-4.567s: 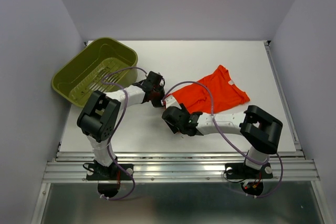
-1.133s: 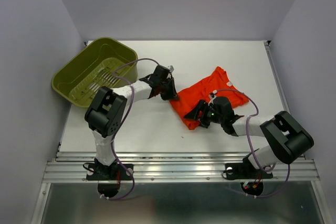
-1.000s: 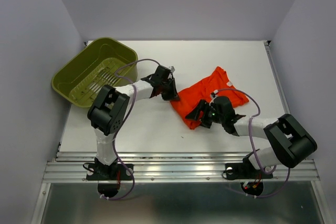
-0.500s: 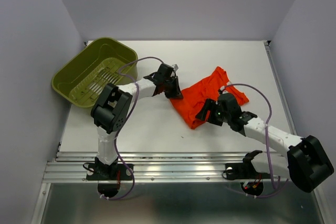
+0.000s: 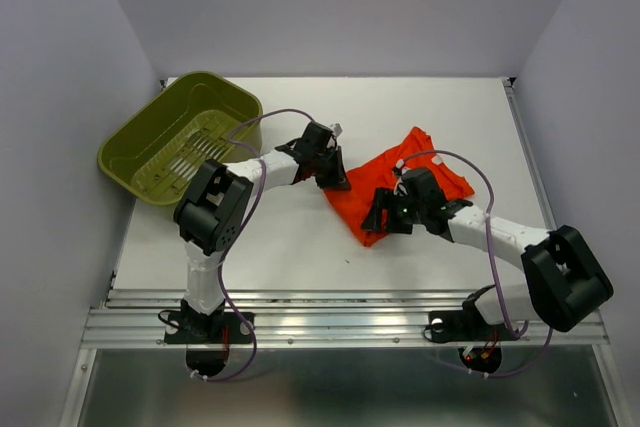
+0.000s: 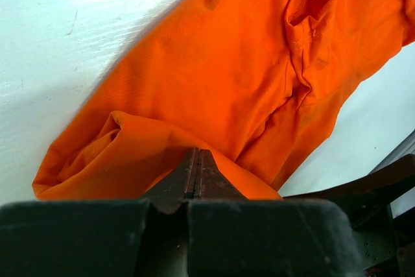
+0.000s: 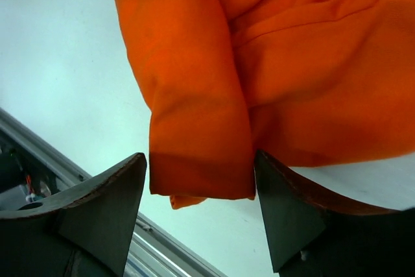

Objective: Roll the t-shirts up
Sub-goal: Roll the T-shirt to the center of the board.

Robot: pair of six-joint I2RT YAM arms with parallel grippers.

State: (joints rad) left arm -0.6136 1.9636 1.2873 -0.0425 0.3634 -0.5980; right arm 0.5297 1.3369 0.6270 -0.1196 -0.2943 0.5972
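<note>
The orange-red t-shirt [image 5: 372, 175] lies crumpled on the white table, right of centre. My left gripper [image 5: 337, 182] is at its left corner, shut on a raised fold of the cloth [image 6: 130, 141]; in the left wrist view the fingers [image 6: 196, 155] meet with the t-shirt [image 6: 227, 76] bulging round their tips. My right gripper [image 5: 373, 217] stands open at the shirt's near corner. In the right wrist view its two fingers straddle a folded flap of the t-shirt [image 7: 194, 95], one finger on each side, with the gripper [image 7: 201, 157] low over the table.
An olive-green slotted basket [image 5: 215, 77] sits tilted at the table's back left corner. A metal rail [image 5: 340, 322] runs along the near edge by the arm bases. Grey walls enclose the table on three sides.
The left gripper has edged right with the shirt corner. The right arm's elbow swung out to the right and back, and its gripper stayed open at the near corner.
</note>
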